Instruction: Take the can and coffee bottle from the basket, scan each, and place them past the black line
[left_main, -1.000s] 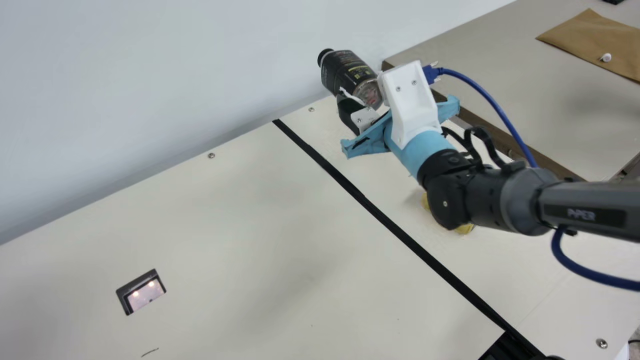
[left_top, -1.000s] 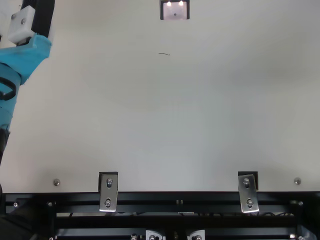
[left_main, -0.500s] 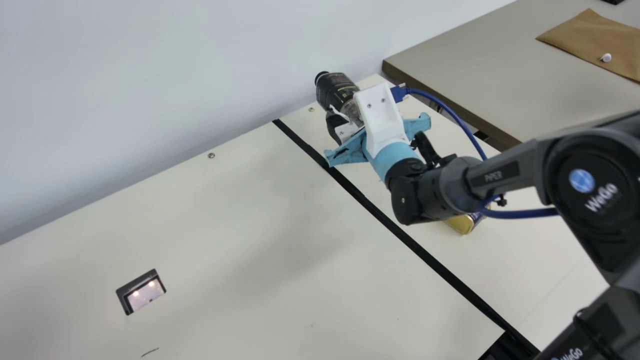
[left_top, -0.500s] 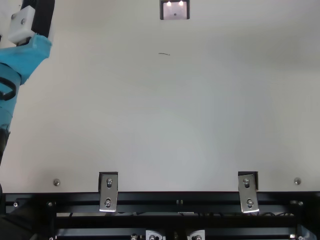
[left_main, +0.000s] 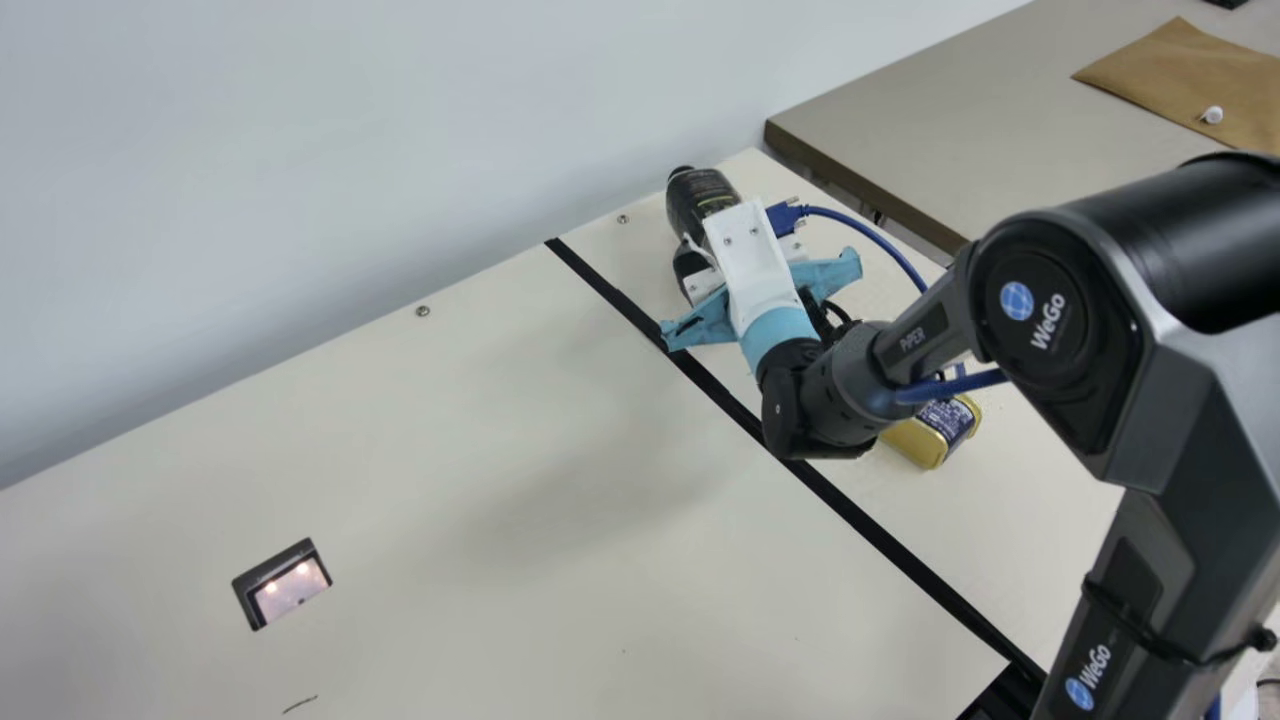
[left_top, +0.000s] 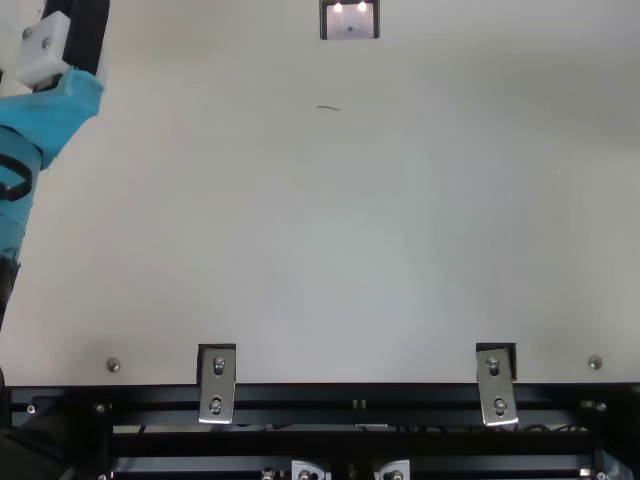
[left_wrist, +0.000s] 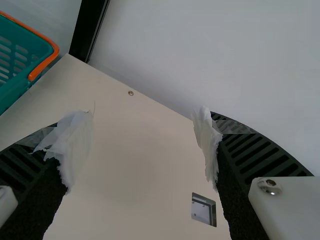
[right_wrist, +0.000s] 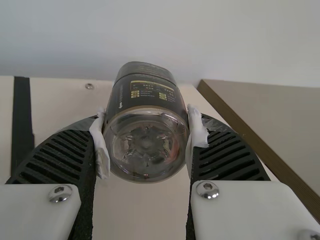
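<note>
Right gripper (right_wrist: 146, 142) closed around a dark-capped plastic coffee bottle (right_wrist: 145, 95) with black label and clear base; cap points away from the wrist. Bottle leans, beyond the black tape line (left_main: 850, 510); can't tell if it touches the cream table (left_main: 450, 450). Likeliest trouble, to my eye: fingers parting while it slants, base landing on its rim, bottle tipping or rolling off ahead of the grip. Yellow-and-navy boxy metal can (left_main: 935, 437) past the line too, behind that gripper, near the black right arm (left_main: 850, 385); a low retreat could knock it. Teal slatted plastic basket (left_wrist: 12, 92), orange handle, ahead of the widely spread left gripper (left_wrist: 142, 145); contents unreadable.
</note>
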